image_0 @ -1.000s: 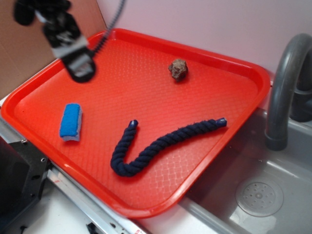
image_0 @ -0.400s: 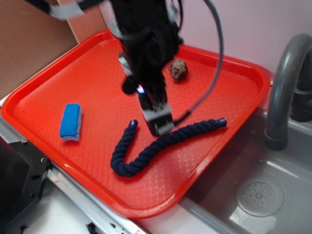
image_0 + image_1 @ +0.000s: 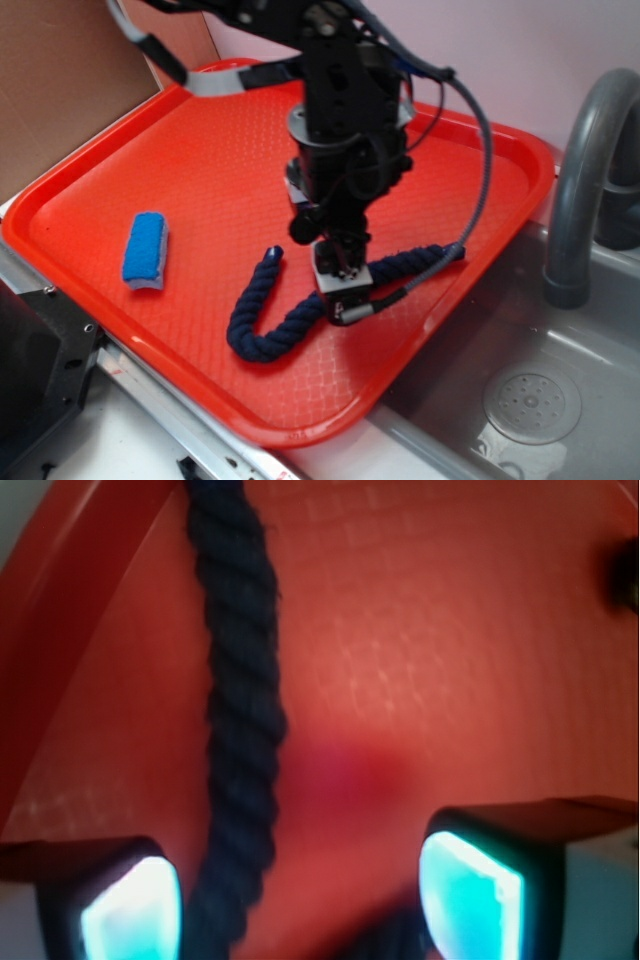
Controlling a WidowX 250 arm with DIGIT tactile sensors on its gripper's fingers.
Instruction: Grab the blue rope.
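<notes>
The blue rope (image 3: 262, 332) is a thick dark navy twisted rope lying in a J shape on the red tray (image 3: 200, 180). My gripper (image 3: 342, 296) is down over the rope's middle, close to the tray floor. In the wrist view the rope (image 3: 238, 680) runs from the top down between my two fingers, close beside the left fingertip (image 3: 130, 905). The gripper (image 3: 300, 905) is open, with a wide gap to the right of the rope, and nothing is gripped.
A small bright blue sponge (image 3: 145, 248) lies at the tray's left. A grey faucet (image 3: 585, 170) and a grey sink (image 3: 530, 400) are to the right, just past the tray's edge. A brown cardboard wall (image 3: 60, 80) stands at the left.
My arm swung from the tray's far left corner to the middle and came down over the rope's middle. It now hides the brown lump that showed at the back. The rope has not moved.
</notes>
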